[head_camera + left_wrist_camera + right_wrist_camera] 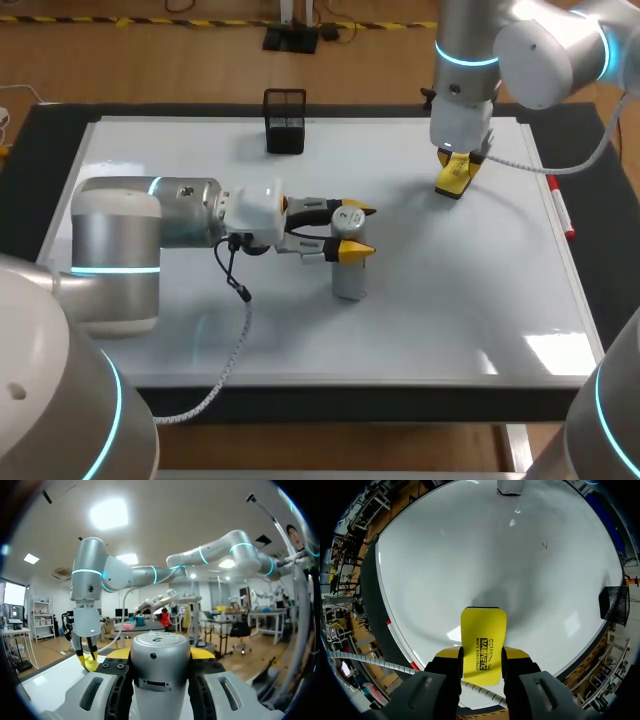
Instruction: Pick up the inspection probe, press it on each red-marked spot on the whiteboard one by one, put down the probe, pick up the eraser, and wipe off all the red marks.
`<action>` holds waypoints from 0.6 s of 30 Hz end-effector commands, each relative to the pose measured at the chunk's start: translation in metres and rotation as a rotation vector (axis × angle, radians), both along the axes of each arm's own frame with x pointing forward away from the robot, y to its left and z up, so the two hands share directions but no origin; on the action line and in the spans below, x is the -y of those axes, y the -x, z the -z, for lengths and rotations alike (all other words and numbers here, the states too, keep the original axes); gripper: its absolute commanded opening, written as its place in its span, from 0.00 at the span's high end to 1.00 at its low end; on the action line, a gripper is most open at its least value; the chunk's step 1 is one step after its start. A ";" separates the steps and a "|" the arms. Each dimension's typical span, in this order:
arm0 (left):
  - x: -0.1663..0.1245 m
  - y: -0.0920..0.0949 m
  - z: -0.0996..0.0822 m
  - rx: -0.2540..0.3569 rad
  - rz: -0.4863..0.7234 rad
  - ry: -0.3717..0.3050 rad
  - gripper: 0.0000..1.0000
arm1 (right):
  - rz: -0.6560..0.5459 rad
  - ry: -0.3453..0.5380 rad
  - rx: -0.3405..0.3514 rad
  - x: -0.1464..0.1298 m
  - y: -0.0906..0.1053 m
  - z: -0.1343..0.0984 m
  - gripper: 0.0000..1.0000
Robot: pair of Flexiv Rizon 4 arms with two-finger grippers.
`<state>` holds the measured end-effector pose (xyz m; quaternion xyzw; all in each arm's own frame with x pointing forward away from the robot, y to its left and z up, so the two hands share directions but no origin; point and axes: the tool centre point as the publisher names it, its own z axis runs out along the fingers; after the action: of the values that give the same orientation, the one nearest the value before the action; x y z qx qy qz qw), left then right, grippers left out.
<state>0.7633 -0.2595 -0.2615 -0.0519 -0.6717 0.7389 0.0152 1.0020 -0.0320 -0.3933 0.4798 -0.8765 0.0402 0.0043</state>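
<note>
Left arm (120, 240): reaching in low from the left side, its cable trailing across the whiteboard (460, 300) behind it.
Left gripper (352, 232): closing both yellow tips on the inspection probe (348, 278), one on each side of its upper part.
Inspection probe: standing upright near the middle of the board; whether its foot is pressing on the surface cannot be told.
Right gripper (458, 165): pointing down over the far right part of the board, pinching the yellow eraser (483, 640) by its long edges.
Eraser: hanging end-down close to the board; contact cannot be told.
Red marks: none showing on the white surface, only a small dark mark (544, 545) well ahead of the eraser.
Bystanders: a black mesh basket (285, 122) sitting at the far edge, a red marker (560, 208) lying along the right edge.
Risk, probe: a tall narrow body is likely tipping if the fingers are letting go off-vertical or dragging it sideways.
Risk, eraser: gripped by its edges only, it is likely pivoting or sliding out under wiping pressure.
Risk, arms: a sweep toward the centre is likely bringing the eraser against the probe or the left fingers.
</note>
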 end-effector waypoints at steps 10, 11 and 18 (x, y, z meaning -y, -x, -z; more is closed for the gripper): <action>0.000 0.000 0.007 -0.008 0.012 -0.006 1.00 | -0.001 0.003 -0.001 0.001 -0.001 -0.001 1.00; 0.000 0.000 0.007 -0.008 0.013 -0.007 1.00 | -0.001 0.003 -0.001 0.001 -0.001 -0.001 1.00; 0.000 0.000 0.007 -0.005 0.009 -0.016 1.00 | -0.001 0.003 -0.001 0.001 -0.001 -0.001 1.00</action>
<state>0.7630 -0.2599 -0.2651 -0.0528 -0.6753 0.7354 0.0211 1.0019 -0.0320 -0.3933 0.4798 -0.8765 0.0402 0.0043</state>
